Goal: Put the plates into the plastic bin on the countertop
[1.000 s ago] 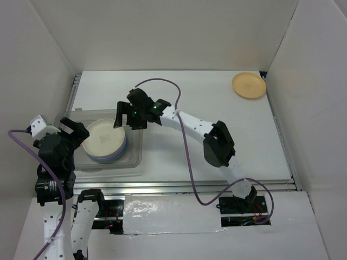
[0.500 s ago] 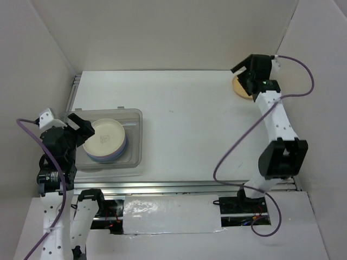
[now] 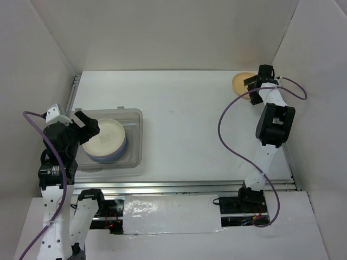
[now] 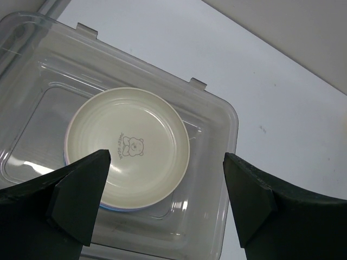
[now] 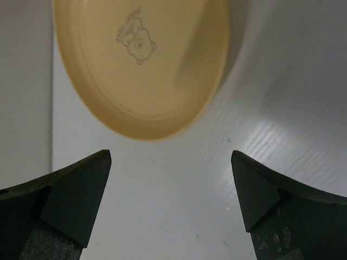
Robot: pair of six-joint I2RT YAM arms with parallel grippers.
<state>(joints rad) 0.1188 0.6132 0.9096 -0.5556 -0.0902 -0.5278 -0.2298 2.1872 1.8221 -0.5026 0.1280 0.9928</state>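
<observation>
The clear plastic bin [image 3: 134, 142] sits at the left of the white countertop [image 3: 184, 124]. It holds a stack of plates with a cream plate [image 3: 105, 138] on top and a blue rim showing below. In the left wrist view the cream plate [image 4: 127, 146] lies in the bin [image 4: 217, 108]. My left gripper [image 3: 87, 125] hovers open and empty over the bin's left side [image 4: 168, 200]. An orange plate [image 3: 241, 82] lies at the far right corner. My right gripper [image 3: 255, 86] is open just beside it; the plate [image 5: 141, 59] lies ahead of the gripper [image 5: 171, 195], apart from the fingertips.
White wall panels close in the countertop at the back and on both sides; the right wall stands close to the orange plate. A metal rail [image 3: 206, 187] runs along the near edge. The right arm's purple cable [image 3: 227, 141] loops over the right half.
My right arm has swung from above the bin to the far right corner and now sits at the orange plate. My left gripper shifted slightly over the bin.
</observation>
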